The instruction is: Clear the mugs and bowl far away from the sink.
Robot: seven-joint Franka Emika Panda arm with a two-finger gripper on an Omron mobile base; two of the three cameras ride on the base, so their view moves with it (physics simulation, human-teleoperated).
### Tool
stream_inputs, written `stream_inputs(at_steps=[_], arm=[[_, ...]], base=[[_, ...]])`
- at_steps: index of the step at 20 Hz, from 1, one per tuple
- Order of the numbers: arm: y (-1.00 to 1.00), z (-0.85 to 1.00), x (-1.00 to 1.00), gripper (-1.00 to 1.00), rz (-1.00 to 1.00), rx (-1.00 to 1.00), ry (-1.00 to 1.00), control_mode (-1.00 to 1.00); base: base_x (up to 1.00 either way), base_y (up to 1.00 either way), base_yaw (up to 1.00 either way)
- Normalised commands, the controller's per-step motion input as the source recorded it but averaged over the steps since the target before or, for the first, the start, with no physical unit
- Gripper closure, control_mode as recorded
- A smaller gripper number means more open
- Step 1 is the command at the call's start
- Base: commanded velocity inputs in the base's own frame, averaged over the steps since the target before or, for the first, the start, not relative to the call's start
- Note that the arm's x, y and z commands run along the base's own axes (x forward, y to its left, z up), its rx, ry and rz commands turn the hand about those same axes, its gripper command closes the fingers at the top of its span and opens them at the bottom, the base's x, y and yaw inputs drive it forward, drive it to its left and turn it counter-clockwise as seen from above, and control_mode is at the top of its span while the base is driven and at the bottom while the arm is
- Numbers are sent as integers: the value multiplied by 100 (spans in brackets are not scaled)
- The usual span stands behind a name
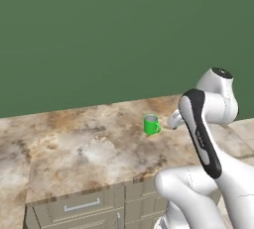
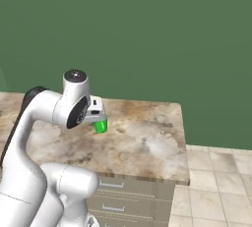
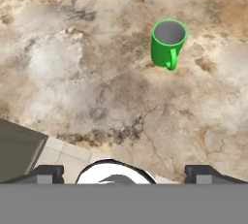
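A bright green mug (image 1: 151, 124) stands upright on the mottled brown stone counter (image 1: 89, 148), its handle turned toward the hand camera. From above, the green mug (image 3: 167, 42) lies ahead of my gripper (image 3: 126, 172) and a little to the right. The gripper is open, its fingertips (image 3: 48, 172) wide apart with nothing between them. From the side, the hand (image 2: 94, 112) hovers just above and in front of the green mug (image 2: 101, 126), apart from it. The teal mug, the bowl and the sink are out of view.
The counter ends in a right edge (image 2: 183, 137) above a tiled floor (image 2: 216, 191). Grey drawers (image 1: 82, 205) run below its front edge. A dark green wall (image 1: 99, 34) stands behind. My own arm (image 1: 201, 134) crosses the counter's right side.
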Motion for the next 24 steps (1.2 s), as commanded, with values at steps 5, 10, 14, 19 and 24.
stream_inputs(at_steps=[5,10,14,19,24], arm=[[2,80,-71,-100,0,-5,2,-100],[0,68,-37,-100,1,-1,8,-100],[0,19,-20,-100,9,4,0,-100],[7,12,-10,-100,3,0,1,-100],[21,6,-4,-100,0,3,18,-100]], base=[[0,0,0],[0,0,0],[0,0,0],[0,0,0],[0,0,0]])
